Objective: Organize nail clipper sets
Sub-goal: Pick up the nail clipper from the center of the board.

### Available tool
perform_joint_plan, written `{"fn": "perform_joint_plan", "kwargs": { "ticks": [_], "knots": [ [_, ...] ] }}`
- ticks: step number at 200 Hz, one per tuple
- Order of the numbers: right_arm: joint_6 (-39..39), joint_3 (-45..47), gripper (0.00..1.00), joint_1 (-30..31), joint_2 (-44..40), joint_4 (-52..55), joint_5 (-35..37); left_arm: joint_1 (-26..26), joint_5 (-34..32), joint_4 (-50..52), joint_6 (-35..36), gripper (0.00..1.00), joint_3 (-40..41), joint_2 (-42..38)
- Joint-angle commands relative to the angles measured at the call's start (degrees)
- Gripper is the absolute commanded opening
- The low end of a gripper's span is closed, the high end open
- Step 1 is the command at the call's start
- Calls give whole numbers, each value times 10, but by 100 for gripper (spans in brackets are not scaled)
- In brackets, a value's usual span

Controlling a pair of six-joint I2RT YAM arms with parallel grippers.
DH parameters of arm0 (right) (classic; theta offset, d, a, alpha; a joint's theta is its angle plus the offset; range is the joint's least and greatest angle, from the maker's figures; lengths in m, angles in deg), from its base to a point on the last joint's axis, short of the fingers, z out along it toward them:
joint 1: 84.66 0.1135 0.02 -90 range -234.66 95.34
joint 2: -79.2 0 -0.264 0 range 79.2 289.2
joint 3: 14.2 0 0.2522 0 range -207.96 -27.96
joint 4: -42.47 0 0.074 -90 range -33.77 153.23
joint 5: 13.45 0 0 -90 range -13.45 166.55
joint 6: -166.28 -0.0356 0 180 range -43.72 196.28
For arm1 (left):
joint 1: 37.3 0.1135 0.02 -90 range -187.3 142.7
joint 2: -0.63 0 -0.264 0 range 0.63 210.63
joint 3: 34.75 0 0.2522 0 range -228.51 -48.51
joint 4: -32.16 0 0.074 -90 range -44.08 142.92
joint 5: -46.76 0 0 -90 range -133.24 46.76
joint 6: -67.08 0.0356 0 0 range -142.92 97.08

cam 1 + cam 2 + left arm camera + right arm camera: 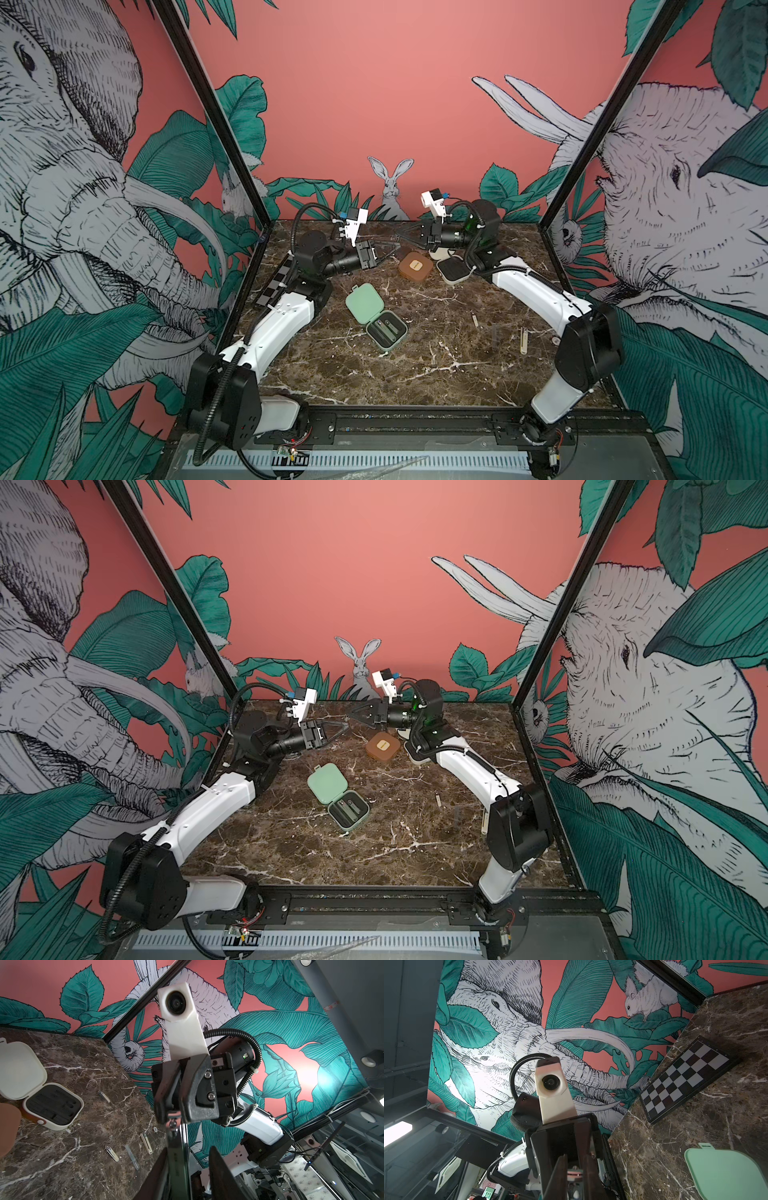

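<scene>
— Slotted strip (374,459) at the front edge sits closest. Landmark for everything else: brown case (415,266), lid shut, far back on the table (415,374).
— Where's the tool?
— Slim metal tool (177,1157), in the air just above and behind the brown case, toward the left arm (286,320). Right gripper (173,1114) is clamped on one end. Long axis runs straight from those jaws to the left gripper (393,250).
— Left jaws?
— Part open. In the wrist view the free end lies between the fingers (220,1176), with a gap showing on one side. No grip that I can see.
— Pose?
— Both elbows bent, forearms about level, wrists turned in, grippers nose to nose. Reads as a handover with the left as taker. It needs to pinch the free end before the right lets go, or the tool may drop.
— Other sets?
— Green case (376,318) is open, in front of the brown case on the left arm's side, some tools seated. Cream case (52,1105) is open just beside the brown case, toward the right arm (536,286). Its slots look empty. Cream tools (146,1142) lie loose in front of it.
</scene>
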Motion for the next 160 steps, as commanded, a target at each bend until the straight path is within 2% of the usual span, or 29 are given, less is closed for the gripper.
{"fn": "perform_joint_plan", "kwargs": {
  "ticks": [1, 55, 76, 90, 102, 113, 125, 136, 150, 160],
  "knots": [
    [17, -2, 2, 6, -17, 6, -6, 3, 18, -29, -13, 26, -22, -9],
    [97, -9, 2, 22, -22, 102, 2, 3, 14, -5, -5, 14, -22, -10],
    [105, -1, 2, 21, -26, 109, 5, 4, 11, 9, 0, 0, -19, -11],
    [105, 2, 3, 21, -27, 110, 5, 4, 9, 26, 8, 0, -18, -11],
    [107, 4, 8, 21, -29, 110, 5, 3, 6, 47, 19, 0, -19, -12],
    [110, 6, 21, 20, -34, 110, 8, 3, 6, 73, 35, 0, -21, -14],
    [119, 16, 37, 6, -40, 124, 28, 2, 1, 147, 77, 0, -32, -19],
    [121, 40, 47, -25, -87, 135, 61, -11, -33, 278, 164, 0, -49, -29],
    [126, 95, 52, -86, -139, 180, 128, -59, -130, 439, 284, 0, -78, -33],
    [146, 125, 52, -130, -176, 239, 175, -115, -235, 561, 365, 0, -112, -16]
  ]
}}
